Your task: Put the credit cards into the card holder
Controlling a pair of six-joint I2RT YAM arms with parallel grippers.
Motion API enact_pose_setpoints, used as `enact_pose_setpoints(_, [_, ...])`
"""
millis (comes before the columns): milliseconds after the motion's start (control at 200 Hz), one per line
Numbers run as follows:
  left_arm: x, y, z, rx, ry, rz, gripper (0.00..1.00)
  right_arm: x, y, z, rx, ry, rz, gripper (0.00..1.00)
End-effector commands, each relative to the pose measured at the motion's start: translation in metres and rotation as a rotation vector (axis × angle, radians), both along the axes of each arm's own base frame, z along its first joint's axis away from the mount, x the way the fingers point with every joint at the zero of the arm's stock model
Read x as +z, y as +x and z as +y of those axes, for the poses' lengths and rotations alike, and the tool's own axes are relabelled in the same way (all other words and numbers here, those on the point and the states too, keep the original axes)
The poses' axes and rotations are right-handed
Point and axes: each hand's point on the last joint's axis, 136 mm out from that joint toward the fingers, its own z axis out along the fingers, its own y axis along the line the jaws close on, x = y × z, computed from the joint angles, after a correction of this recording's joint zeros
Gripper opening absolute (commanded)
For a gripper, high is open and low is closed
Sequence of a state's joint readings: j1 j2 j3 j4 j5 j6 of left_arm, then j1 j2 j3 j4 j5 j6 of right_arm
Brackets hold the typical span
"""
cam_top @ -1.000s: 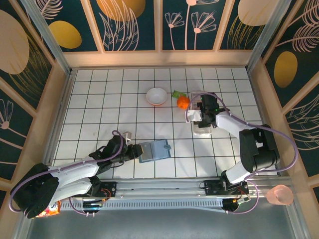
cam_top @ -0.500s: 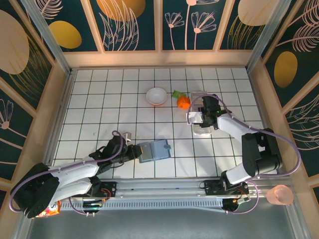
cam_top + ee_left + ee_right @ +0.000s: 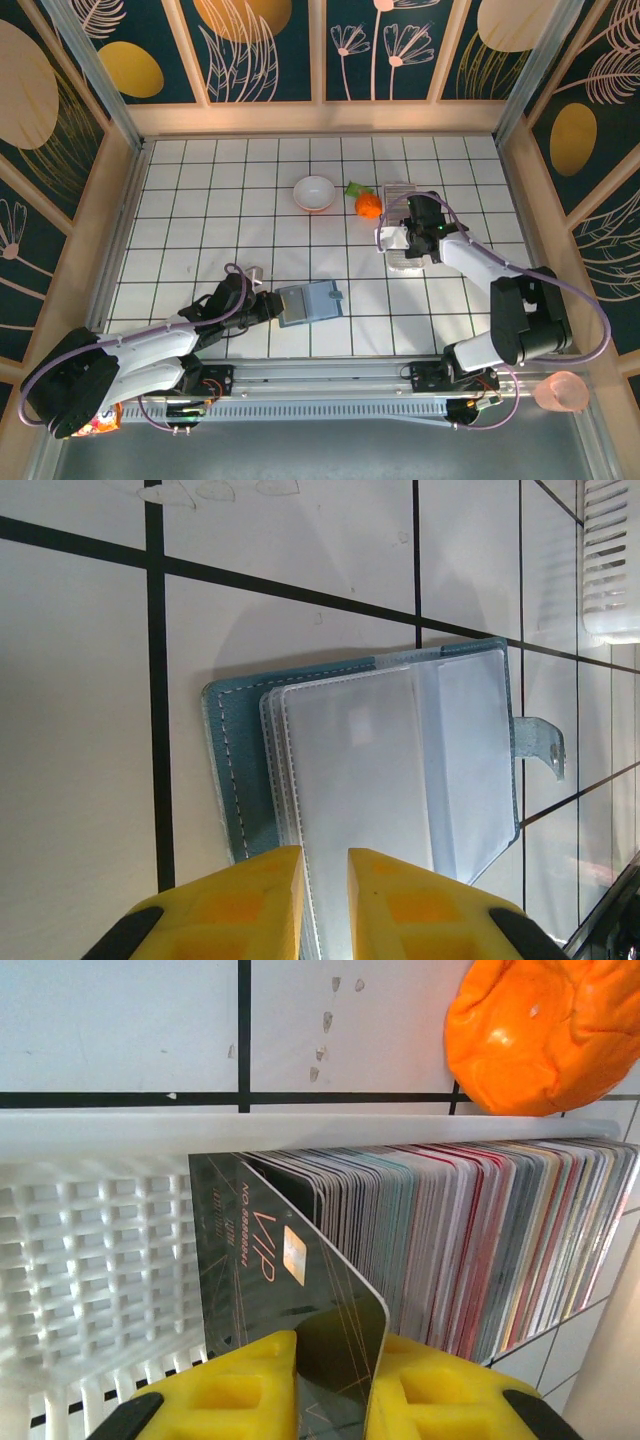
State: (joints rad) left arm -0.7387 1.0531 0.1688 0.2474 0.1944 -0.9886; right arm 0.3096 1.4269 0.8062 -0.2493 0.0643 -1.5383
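The left pincer is part open over the near edge of the card holder — teal, lying open on the tiled worktop, clear sleeves up. The right pincer is closing on a dark card, tilted at the front of the cards standing edge-on in a white basket — an orange fruit sits just beyond its rim.
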Motion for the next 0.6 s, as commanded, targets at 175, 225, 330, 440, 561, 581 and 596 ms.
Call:
enact_pose_setpoints(175, [0.001, -0.001, 0.001, 0.005, -0.005, -0.006, 0.18, 0.023, -0.010, 0.004, -0.006, 0.020, -0.040, 0.14])
enact_pose_setpoints(225, [0.000, -0.001, 0.002, 0.004, -0.001, -0.005, 0.18, 0.023, -0.020, 0.008, -0.005, 0.041, -0.004, 0.13])
enact_pose_setpoints(330, [0.001, -0.001, 0.002, 0.002, 0.005, -0.008, 0.18, 0.026, -0.039, 0.016, -0.033, 0.101, 0.047, 0.10])
enact_pose_setpoints(440, [0.003, -0.001, 0.002, 0.002, 0.005, -0.013, 0.18, 0.031, -0.062, 0.023, -0.064, 0.143, 0.084, 0.01])
enact_pose_setpoints(561, [0.007, 0.000, 0.003, 0.004, 0.009, -0.022, 0.18, 0.051, -0.086, 0.041, -0.103, 0.235, 0.102, 0.00])
enact_pose_setpoints(581, [0.007, 0.000, 0.004, 0.006, 0.011, -0.023, 0.18, 0.057, -0.090, 0.046, -0.115, 0.265, 0.099, 0.00])
enact_pose_setpoints(596, [0.008, 0.001, 0.004, 0.006, 0.009, -0.025, 0.18, 0.062, -0.090, 0.048, -0.143, 0.294, 0.092, 0.00])
